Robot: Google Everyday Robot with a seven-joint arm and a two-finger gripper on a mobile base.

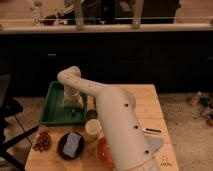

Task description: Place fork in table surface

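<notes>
My white arm reaches from the front right across the pale wooden table surface (pixel 145 102) to the green tray (pixel 50 109) at the table's back left. My gripper (pixel 71 104) hangs down inside the tray, close to its floor near the right side. I cannot make out the fork: it is either hidden by the gripper or not in view. Something pale shows at the gripper's tip, but I cannot tell what it is.
A dark bowl with a blue-grey piece (pixel 71 145), a pale cup (pixel 93 129), a small dark cup (pixel 91 114), an orange bowl (pixel 102 150) and a brown cluster (pixel 42 141) stand at the front left. A dark-tipped pale utensil (pixel 151 131) lies to the right. A dark chair (pixel 7 107) stands left of the table.
</notes>
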